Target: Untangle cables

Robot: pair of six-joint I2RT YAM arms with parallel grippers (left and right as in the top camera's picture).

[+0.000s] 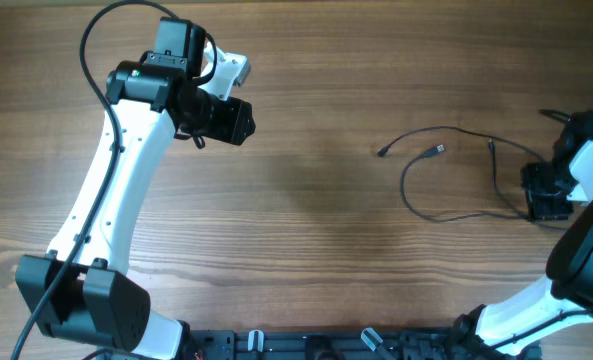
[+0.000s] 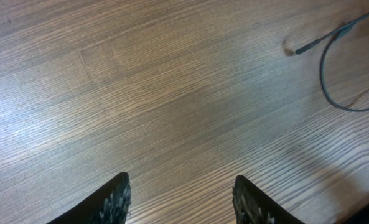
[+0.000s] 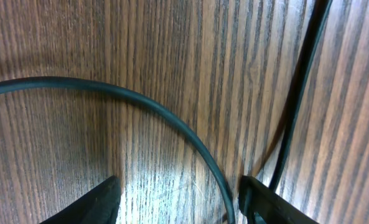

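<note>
The cables [image 1: 406, 185] are thin dark wires lying in loose loops on the right half of the wooden table, with small plug ends [image 1: 383, 152] pointing different ways. My right gripper [image 1: 544, 208] sits low over their right end. In the right wrist view one curved strand [image 3: 140, 98] runs between its fingers close to the right fingertip [image 3: 259, 196], and a second strand [image 3: 299, 81] passes outside it. The jaws of the right gripper [image 3: 179, 186] still stand apart. My left gripper [image 1: 242, 122] hovers far off at the upper left, open [image 2: 181, 186] over bare wood, with a cable end [image 2: 324, 81] far ahead.
The wooden table [image 1: 306, 200] stretches between the two arms. The left arm's white links [image 1: 116, 190] cross the left side. A dark rail [image 1: 306, 345] runs along the front edge.
</note>
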